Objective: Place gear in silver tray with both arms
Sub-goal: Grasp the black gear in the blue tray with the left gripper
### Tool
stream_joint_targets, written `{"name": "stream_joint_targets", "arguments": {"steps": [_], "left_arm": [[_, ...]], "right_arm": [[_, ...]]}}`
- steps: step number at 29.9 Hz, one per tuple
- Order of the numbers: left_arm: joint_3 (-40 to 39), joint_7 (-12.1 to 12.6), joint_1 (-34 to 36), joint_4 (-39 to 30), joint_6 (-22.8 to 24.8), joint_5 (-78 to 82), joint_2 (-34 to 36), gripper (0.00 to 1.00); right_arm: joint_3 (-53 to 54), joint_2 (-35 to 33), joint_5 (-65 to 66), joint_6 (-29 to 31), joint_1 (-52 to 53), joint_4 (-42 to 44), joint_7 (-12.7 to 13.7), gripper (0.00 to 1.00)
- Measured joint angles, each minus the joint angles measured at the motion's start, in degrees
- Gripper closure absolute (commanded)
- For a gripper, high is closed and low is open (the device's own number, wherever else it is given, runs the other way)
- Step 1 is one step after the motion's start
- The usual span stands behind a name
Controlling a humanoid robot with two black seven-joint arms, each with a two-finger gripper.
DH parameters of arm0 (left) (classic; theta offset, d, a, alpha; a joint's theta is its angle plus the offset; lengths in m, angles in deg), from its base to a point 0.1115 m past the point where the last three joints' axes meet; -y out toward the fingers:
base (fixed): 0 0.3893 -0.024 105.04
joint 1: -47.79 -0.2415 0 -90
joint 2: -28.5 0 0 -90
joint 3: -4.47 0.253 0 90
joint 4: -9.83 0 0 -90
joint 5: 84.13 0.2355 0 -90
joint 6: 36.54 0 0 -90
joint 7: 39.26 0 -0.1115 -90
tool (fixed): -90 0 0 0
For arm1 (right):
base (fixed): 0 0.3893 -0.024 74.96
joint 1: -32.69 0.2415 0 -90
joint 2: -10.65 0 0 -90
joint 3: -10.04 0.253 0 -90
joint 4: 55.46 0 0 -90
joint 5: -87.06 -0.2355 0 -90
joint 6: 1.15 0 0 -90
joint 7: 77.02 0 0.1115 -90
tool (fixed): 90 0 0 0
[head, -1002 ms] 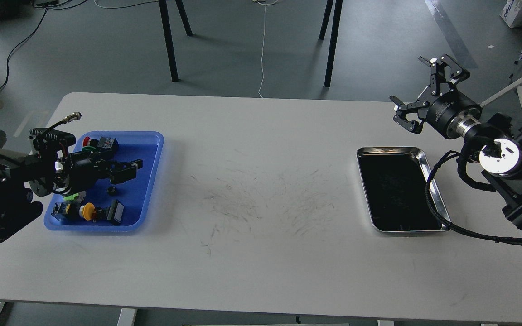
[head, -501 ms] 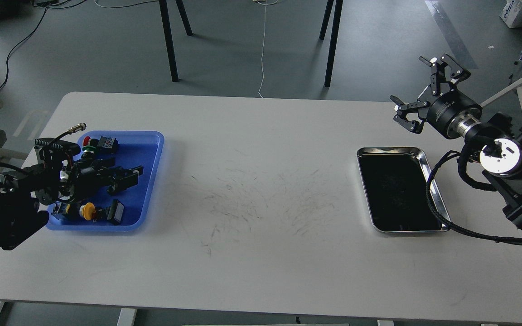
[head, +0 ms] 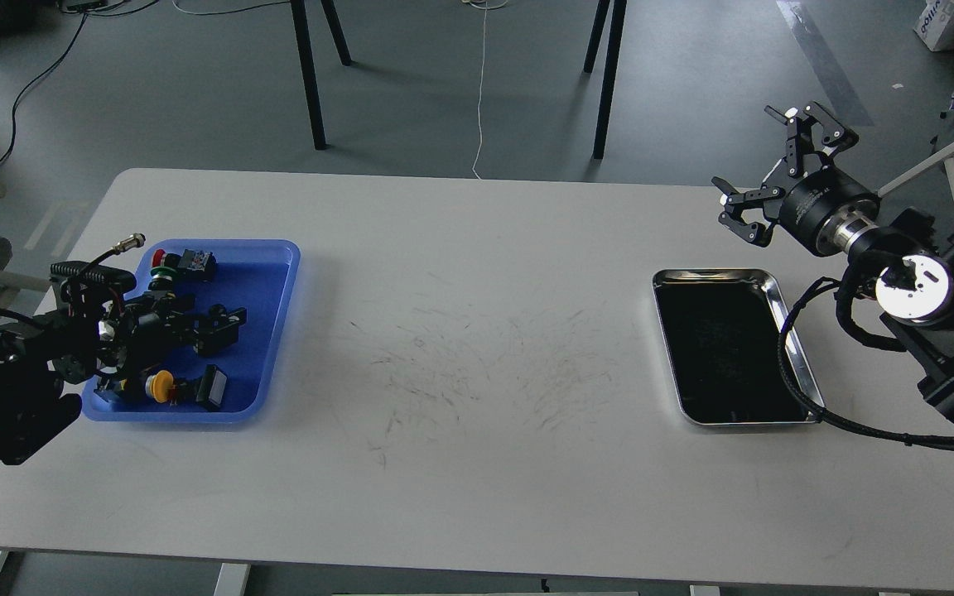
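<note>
The silver tray [head: 664, 348] lies empty on the right side of the table, its dark bottom bare. My right gripper [head: 754, 161] hangs open and empty above the table's far right edge, behind the tray. My left gripper [head: 224, 323] is low inside the blue tray [head: 278, 252] at the left, among the parts. It is dark against dark parts, so I cannot tell its fingers apart. No gear stands out on its own; the spot under the left gripper is hidden.
The blue tray holds a red and green push button [head: 164, 258], a black switch block [head: 195, 263], a yellow button [head: 161, 386] and a black-and-white part [head: 212, 387]. A black cable [head: 800, 389] from my right arm loops over the silver tray's right rim.
My left gripper has drawn back to the left and come lower in the blue tray, covering the spot where a small black round part lay. The right arm has not moved.
</note>
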Motion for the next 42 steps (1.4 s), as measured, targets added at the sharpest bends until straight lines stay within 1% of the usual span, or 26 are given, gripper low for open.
{"name": "stream_joint_targets", "arguments": {"steps": [3,6,14,21,25,28,30,38,41,42], "left_arm": [[0.0,0.0,-0.03,0.47,0.0,0.0,-0.37,0.18],[0.0,0.0,-0.07,1.39,0.0,-0.02,-0.92,0.21],[0.0,0.0,-0.07,4.25,-0.08,-0.04,-2.81,0.25],[0.0,0.0,-0.1,5.43,-0.1,-0.04,-3.23,0.35],[0.01,0.0,-0.11,6.23,-0.1,-0.1,-3.42,0.37],[0.01,0.0,-0.11,6.5,-0.16,-0.12,-3.75,0.45],[0.01,0.0,-0.11,6.56,-0.3,-0.12,-3.87,0.47],[0.03,0.0,-0.12,7.26,-0.45,-0.05,-4.64,0.49],[0.07,0.0,-0.25,7.42,-0.45,0.02,-4.66,0.58],[0.07,0.0,-0.32,7.49,-0.45,0.04,-4.65,0.58]], "right_arm": [[0.0,-0.04,0.0,0.0,0.0,0.0,-0.01,0.01],[0.0,-0.05,0.0,0.0,-0.09,-0.01,-0.02,0.01],[0.0,-0.05,0.0,0.0,-0.16,-0.02,-0.02,0.01],[0.0,-0.05,0.0,0.0,-0.24,-0.01,-0.02,0.01],[0.0,-0.05,0.0,0.0,-0.32,-0.01,-0.05,0.01],[0.0,-0.04,0.0,0.0,-0.33,-0.01,-0.05,0.01],[0.0,-0.04,0.0,0.0,-0.33,0.0,-0.05,0.01],[0.0,-0.04,0.0,0.0,-0.42,0.0,-0.04,0.01],[0.0,-0.04,0.0,0.0,-0.42,0.04,-0.04,0.01],[0.0,-0.03,0.0,0.0,-0.42,0.06,-0.04,0.01]]}}
